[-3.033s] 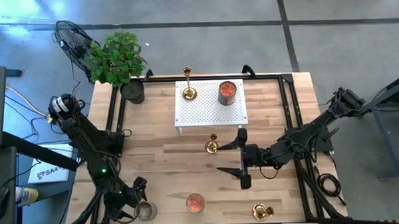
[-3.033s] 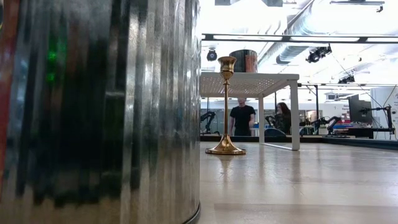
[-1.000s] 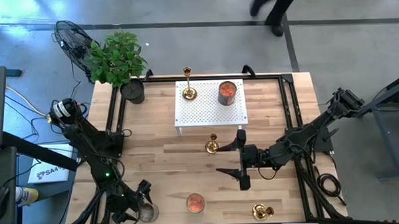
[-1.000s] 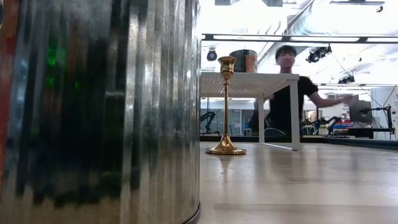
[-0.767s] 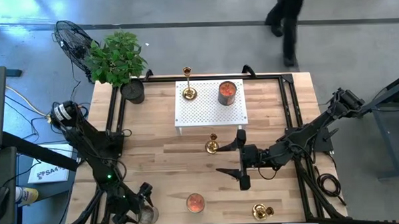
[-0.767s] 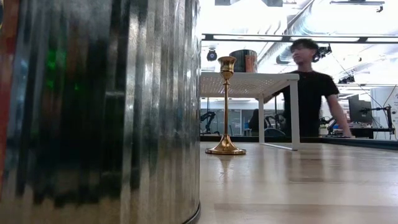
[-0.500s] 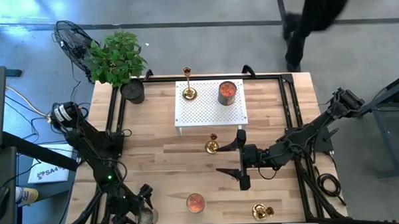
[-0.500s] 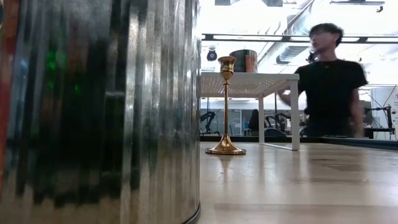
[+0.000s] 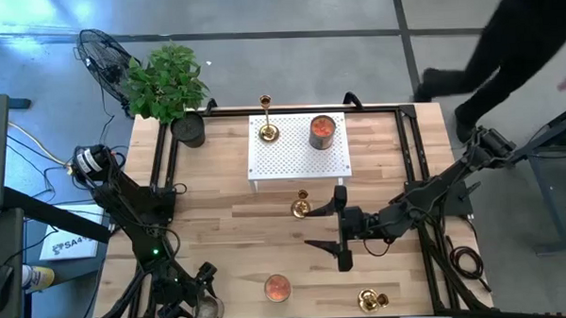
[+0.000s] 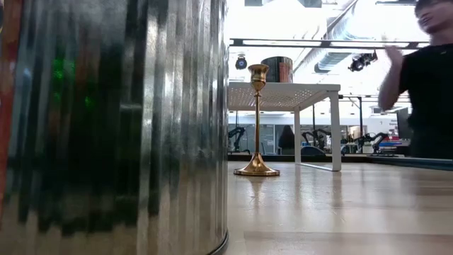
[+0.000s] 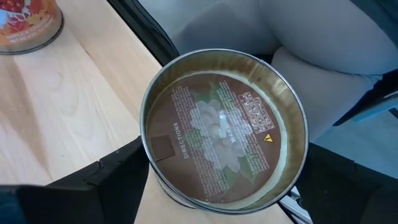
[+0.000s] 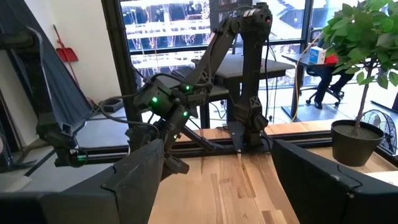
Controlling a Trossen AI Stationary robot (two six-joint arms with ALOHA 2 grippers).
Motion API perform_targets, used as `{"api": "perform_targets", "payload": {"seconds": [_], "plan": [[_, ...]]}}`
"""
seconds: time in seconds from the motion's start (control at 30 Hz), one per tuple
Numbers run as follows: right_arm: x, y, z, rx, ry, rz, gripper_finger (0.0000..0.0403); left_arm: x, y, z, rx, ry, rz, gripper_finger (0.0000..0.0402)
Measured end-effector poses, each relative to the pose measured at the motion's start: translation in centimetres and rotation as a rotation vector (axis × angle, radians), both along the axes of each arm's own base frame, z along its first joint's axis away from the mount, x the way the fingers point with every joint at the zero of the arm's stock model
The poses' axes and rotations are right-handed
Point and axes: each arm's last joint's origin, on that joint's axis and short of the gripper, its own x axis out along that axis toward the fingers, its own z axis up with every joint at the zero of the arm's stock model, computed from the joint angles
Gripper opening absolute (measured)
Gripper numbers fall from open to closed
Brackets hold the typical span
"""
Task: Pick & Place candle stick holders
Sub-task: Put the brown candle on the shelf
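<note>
A tall gold candlestick [image 9: 268, 131] stands on its base on the white perforated stand [image 9: 297, 163]. A second candlestick [image 9: 301, 207] stands upright on the table in front of the stand and also shows in the low view [image 10: 257, 120]. A third [image 9: 368, 298] lies near the front edge. My right gripper [image 9: 316, 226] is open and empty, just right of the second candlestick. In its wrist view [image 12: 227, 186] it faces the left arm. My left gripper [image 9: 201, 289] is open over a round metal tin [image 11: 224, 130] at the front left, one finger on each side. My left gripper comes at the tin from above, its fingers [image 11: 118, 180] standing outside the tin's rim [image 11: 148, 155] on opposite sides. I cannot tell whether they touch it. The tin rests on the table.
A red candle jar [image 9: 322, 129] stands on the white stand and another [image 9: 277, 289] on the table near the front. A potted plant [image 9: 172, 87] stands at the far left corner. The front jar fills the low view's left half [image 10: 113, 127]. A person [image 9: 505, 38] moves beyond the far right corner.
The person beyond the table's far edge has walked toward the right. My right gripper and the candlesticks have kept still.
</note>
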Motion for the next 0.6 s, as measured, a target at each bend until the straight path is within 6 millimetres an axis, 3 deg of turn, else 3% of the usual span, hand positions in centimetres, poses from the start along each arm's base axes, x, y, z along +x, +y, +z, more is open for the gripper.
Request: {"api": "perform_targets", "payload": {"seconds": [0.27, 0.6], "plan": [[0.0, 0.1, -0.1, 0.001, 0.002, 0.008, 0.0294, -0.2, 0.5, 0.5, 0.015, 0.008, 0.022, 0.0327], [-0.2, 0.5, -0.1, -0.041, 0.002, 0.048, 0.0294, 0.3, 1.2, 3.4, 0.126, -0.052, 0.162, 0.0323]]}}
